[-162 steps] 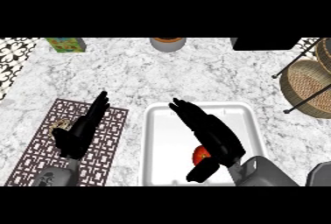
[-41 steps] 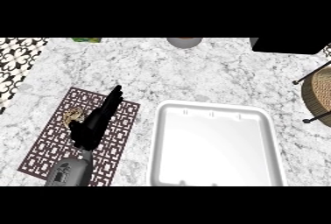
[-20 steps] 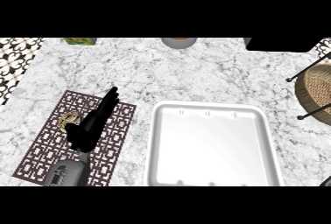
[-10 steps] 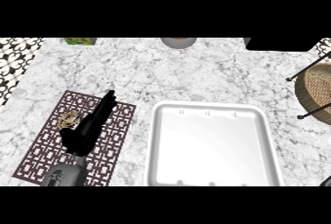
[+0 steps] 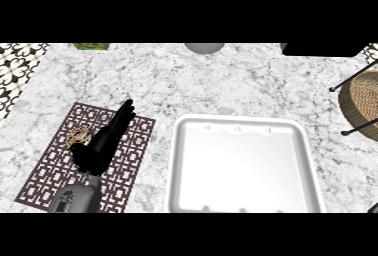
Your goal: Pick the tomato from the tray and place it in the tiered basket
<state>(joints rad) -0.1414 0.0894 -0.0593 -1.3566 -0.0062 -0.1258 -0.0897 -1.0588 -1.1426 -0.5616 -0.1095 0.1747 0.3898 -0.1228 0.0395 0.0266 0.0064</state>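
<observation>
The white tray (image 5: 244, 125) lies on the marble counter at centre right, and nothing shows inside it. No tomato is visible anywhere. Part of the wicker tiered basket (image 5: 363, 97) with its black wire frame shows at the right edge. My left hand (image 5: 103, 142) rests open over the patterned mat, fingers straight and pointing away from me, well left of the tray. My right hand does not show in this view.
A dark patterned mat (image 5: 88, 155) lies left of the tray with a small brownish object (image 5: 77, 135) on it, beside my left hand. At the counter's back edge stand a grey round item (image 5: 204, 47), a green-yellow item (image 5: 90, 46) and a black block (image 5: 321, 48).
Eight seconds ago my right hand was over the tomato in the tray; now both are out of view. Over the last second the left hand stayed open over the mat.
</observation>
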